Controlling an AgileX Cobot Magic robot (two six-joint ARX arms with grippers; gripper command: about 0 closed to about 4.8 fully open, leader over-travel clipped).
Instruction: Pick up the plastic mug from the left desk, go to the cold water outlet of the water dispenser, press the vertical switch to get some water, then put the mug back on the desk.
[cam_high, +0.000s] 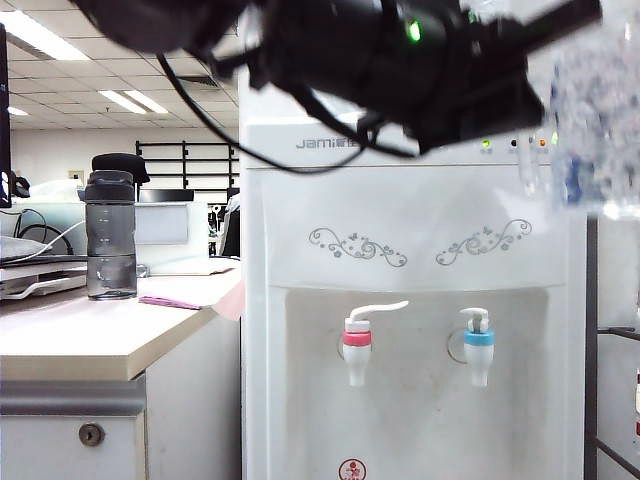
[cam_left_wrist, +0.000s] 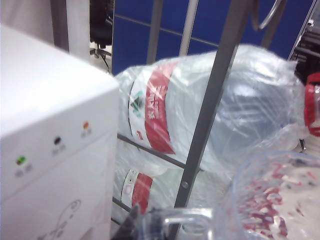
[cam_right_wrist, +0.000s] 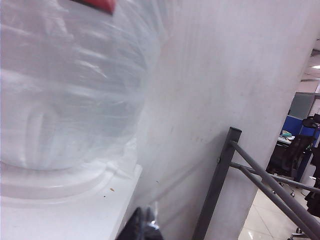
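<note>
Now | L gripper (cam_left_wrist: 150, 222) clamped on plastic mug (cam_left_wrist: 270, 200) handle, mug held high, top right over water dispenser (cam_high: 410, 270) | R gripper (cam_right_wrist: 142, 225) jaws: shut, empty, beside dispenser bottle (cam_right_wrist: 70, 85) | cold water outlet (cam_high: 478, 345) well below mug

The plastic mug (cam_left_wrist: 272, 200) is clear, glossy plastic with a dimpled wall. The water dispenser (cam_high: 400, 260) has a smooth white plastic-looking casing; the left desk (cam_high: 80, 335) has a matt cream top. At 12 o'clock above the mug, spare bottles (cam_left_wrist: 200, 115) lie in crinkled, shiny film behind a matt grey metal rack (cam_left_wrist: 210, 100).
</note>
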